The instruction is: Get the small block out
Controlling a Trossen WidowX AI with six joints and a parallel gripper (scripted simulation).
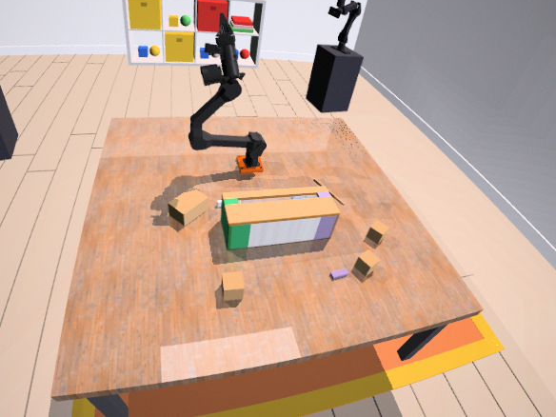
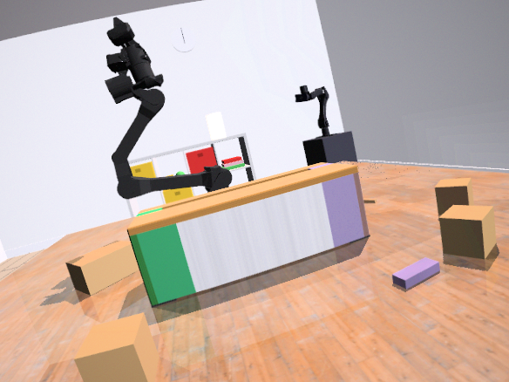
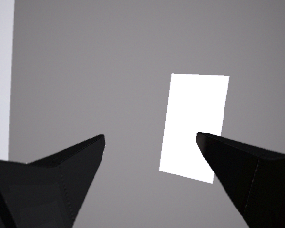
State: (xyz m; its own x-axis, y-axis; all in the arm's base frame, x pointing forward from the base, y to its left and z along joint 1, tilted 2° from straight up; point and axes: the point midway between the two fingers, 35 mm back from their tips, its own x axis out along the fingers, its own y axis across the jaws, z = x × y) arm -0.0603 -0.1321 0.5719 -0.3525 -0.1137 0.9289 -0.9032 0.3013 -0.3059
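Front cube: stood on the desk before the green end; a front cube could have blocked a low reach there.
Bar: the purple bar lay on the desk beside the near cube; mistaking it for the task's block, if it was not that, would have spoiled the pick.
Right cubes: the near cube and far cube stood close together; a wide swing could have knocked either off.
Box: upright, its green end and purple end hiding what lay behind them. A push on the box could have shifted or tipped it.
Block: not made out; its place on the shelf could not be told. Sending it the wrong way, through misjudging the exit, would have lost it in the pocket.
Long block: lay beyond the green end; the long block could have caught a descending elbow.
Stick: a thin stick lay behind the purple end.
Arm: the arm was folded behind the box; a hasty drop risked striking its top.
End effector: the end effector pointed up, nearly fully open, holding nothing.
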